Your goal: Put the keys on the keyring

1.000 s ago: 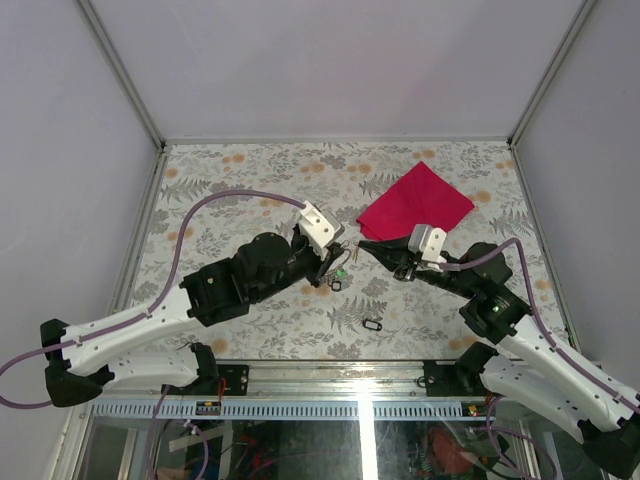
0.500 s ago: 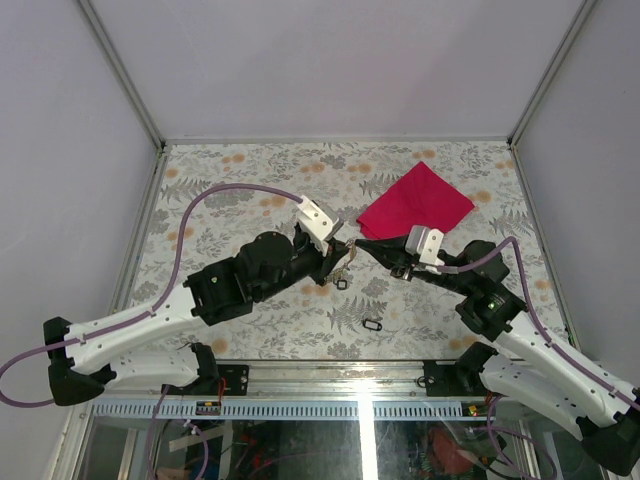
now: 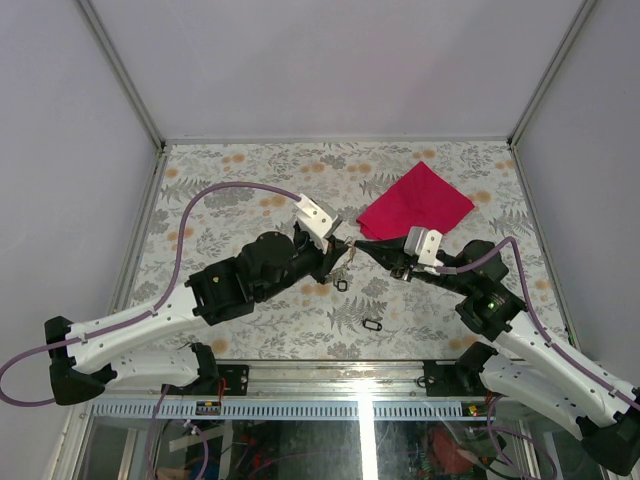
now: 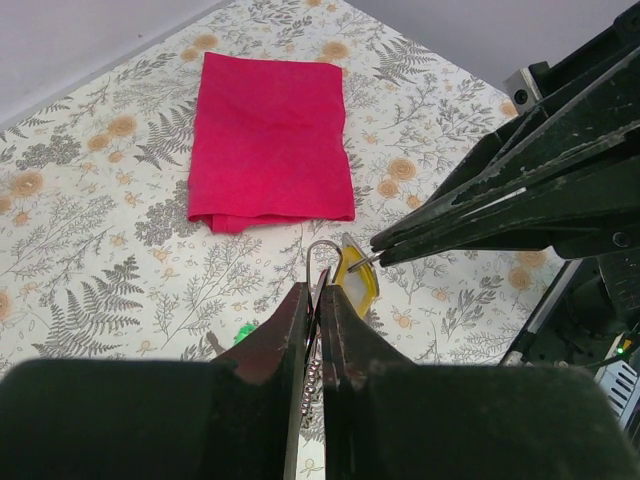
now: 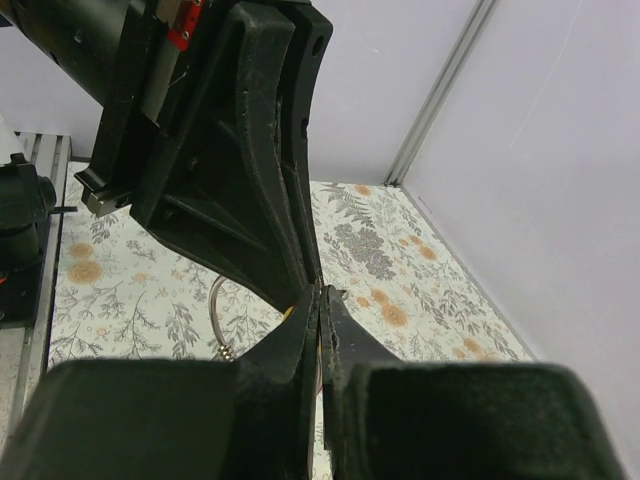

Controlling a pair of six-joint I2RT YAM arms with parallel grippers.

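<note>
left claw (image 4: 315,296) clamped on the keyring (image 4: 322,250), held up over mid tabletop. right claw (image 4: 376,260) pinched shut on the yellow key (image 4: 360,283), right beside the ring. i'd say we're mid-threading; next move needs the tag's eye onto the wire gap w/ fine alignment. black key (image 3: 373,325) lies nr the near edge.
</note>
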